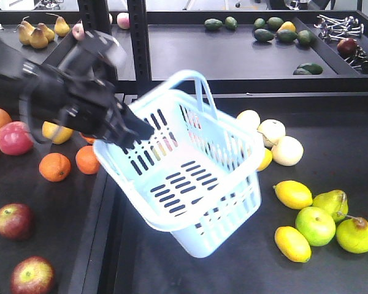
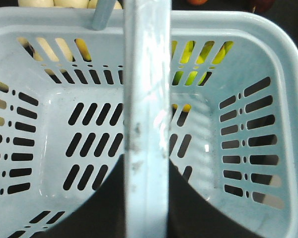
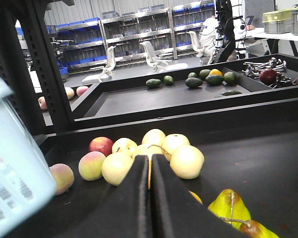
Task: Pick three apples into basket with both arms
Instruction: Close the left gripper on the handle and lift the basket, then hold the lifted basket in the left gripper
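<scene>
No text, label, brand, number or sign can be read in any of the views. In the right wrist view, the blue bins [image 3: 79, 24] on the far shelving and the grey crates [image 3: 284, 21] at the far right are too small and blurred to show any lettering.
</scene>
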Tool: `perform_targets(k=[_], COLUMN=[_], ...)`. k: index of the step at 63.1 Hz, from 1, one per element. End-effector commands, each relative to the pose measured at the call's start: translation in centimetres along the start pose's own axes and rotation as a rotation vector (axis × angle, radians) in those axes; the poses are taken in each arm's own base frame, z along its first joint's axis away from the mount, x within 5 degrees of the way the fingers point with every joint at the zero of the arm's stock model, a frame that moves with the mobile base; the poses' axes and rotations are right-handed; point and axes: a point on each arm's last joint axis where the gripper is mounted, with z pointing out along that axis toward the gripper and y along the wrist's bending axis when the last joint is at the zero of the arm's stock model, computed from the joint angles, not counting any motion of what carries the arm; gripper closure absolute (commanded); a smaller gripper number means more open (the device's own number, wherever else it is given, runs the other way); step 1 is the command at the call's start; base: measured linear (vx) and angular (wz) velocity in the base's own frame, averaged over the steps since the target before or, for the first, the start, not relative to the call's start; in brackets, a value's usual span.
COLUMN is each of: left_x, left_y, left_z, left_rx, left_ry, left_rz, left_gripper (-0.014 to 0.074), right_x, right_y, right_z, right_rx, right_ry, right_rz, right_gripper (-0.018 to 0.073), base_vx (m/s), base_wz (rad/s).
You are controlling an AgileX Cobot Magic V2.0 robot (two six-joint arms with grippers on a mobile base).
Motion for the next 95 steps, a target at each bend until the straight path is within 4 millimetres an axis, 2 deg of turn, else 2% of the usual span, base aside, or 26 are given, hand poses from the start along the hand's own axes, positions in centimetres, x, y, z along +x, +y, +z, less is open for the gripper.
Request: perform_targets(k=[1,8,13,31,41,56,95], left_x=[-1.5,-0.4,1.2,8.7,11.0,11.7,11.9], left_y=[-3.3,-4.9,-5.9,-8.4,-9.4,-10.6,-10.9], left_z=[-4.8,-7.1,-8.1,-9.9,-10.9,-12.3,-12.4], left_rx=[-0.005,-0.036,-0.056,-0.130,-0.159,-0.160,-0.147], left_ry=[-0.122,-0.159,-0.191,-0.319,-0.372,-0.427,-0.412], left_rz=[-0.051,-0.099,-0.120,-0.210,-0.198,-0.161,-0.155], left_gripper=[0.0605,0.0605,0.0605,0.0605,0.0605,0.0604,0.0604], right_x=[-0.3,-0.3,-0.3,-0.3,-0.3,-0.3,-0.3], right_y=[0.1,0.1,0.1,0.1,0.1,0.1,0.1], right_z=[-0.1,-0.1,-0.1,-0.1,-0.1,-0.1,-0.1], right_rx=[-0.012,-0.012,-0.012,-0.012,-0.012,-0.012,-0.012], right_ry=[-0.074,-0.074,-0.074,-0.074,-0.074,-0.074,-0.074], right_rz=[-0.017,-0.017,-0.017,-0.017,-0.017,-0.017,-0.017], right_gripper=[0.0564,0.0564,0.0564,0.0564,0.0564,0.0564,0.0564], base_vx=[0.00,0.00,0.00,0.00,0.00,0.00,0.00], base_wz=[0.00,0.00,0.00,0.00,0.00,0.00,0.00])
